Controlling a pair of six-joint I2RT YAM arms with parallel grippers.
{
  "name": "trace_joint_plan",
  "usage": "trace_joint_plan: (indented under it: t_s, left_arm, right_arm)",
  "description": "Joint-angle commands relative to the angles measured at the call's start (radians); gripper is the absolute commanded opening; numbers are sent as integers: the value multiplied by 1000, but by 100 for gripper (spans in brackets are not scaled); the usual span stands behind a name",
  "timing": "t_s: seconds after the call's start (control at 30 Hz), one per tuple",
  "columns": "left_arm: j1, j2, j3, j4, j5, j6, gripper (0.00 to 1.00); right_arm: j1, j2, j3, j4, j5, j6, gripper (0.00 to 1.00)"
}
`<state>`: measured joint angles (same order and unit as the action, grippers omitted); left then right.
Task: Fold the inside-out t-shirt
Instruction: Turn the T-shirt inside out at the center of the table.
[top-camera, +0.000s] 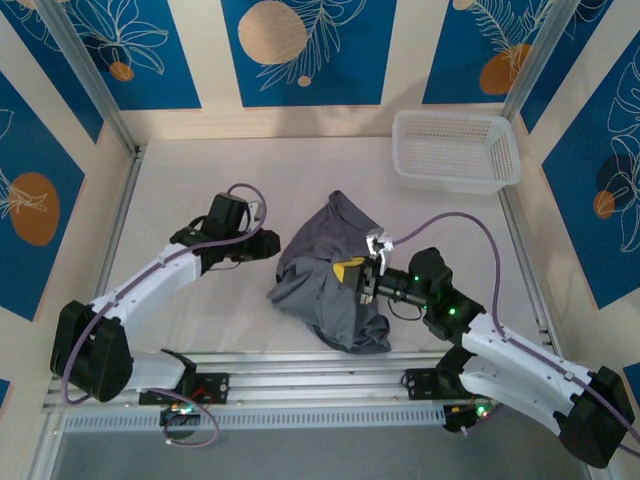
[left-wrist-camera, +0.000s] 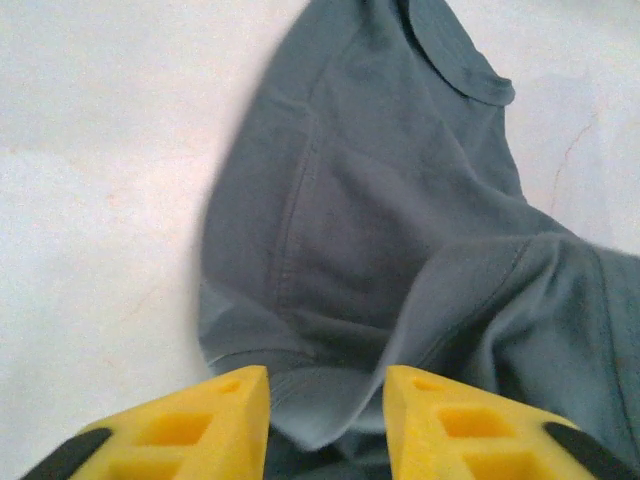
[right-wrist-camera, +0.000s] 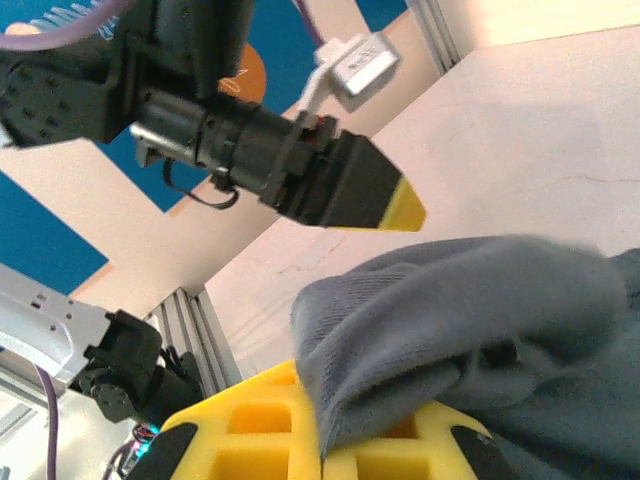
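Right claw (top-camera: 347, 271) pinching t-shirt (top-camera: 318, 258) | left claw (top-camera: 274, 243) parted beside it | basket (top-camera: 455, 182) far right

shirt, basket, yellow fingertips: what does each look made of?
The t-shirt is a soft, matte grey knit, probably cotton jersey: it drapes in folds and shows stitched seams. The basket looks like rigid white plastic, likely moulded, with lattice walls. The fingertips are matte yellow with recessed pockets, either plastic or rubber; the look leaves that open.
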<state>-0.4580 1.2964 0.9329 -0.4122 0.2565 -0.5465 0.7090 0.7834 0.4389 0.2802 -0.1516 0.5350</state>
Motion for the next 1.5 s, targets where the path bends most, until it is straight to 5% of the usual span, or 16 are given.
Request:
trace_joint_plan:
  t_s: [0.0,0.23,0.37,0.6,0.67,0.77,1.0,1.17,1.33,1.47]
  left_arm:
    - [0,-126,-41,13,23,34,40]
    - [-167,-322,-169,186,224,-59,48]
    - [-291,-224,-124,201,163,4,53]
    - [-316,-29,-72,318,195,49,56]
    - [-316,-15,-68,320,207,51,48]
    - [-300,-56,-84,310,182,38,0]
    - [-116,-261,-132,343,245,-102,0]
    - [-103,-295,-89,223,203,-24,0]
    - [-103,-265,-108,253,265,-19,0]
    - [-103,-285,-136,253,287,13,0]
  right_arm:
    - [-35,19,-23,70,-71,77,0]
    - [-43,81,-3,96,-67,82,0]
    - [-40,109,16,109,-86,101,0]
    - [-37,97,32,67,-72,130,3]
    - [-39,85,29,40,-49,127,4]
    - [-46,63,11,-24,16,128,11]
    - [-66,-76,-191,-255,343,257,10]
    - [-66,-303,-340,-284,387,462,18]
    - [-44,-448,-263,-275,340,176,45]
    - [-34,-323,-141,-235,249,-83,56]
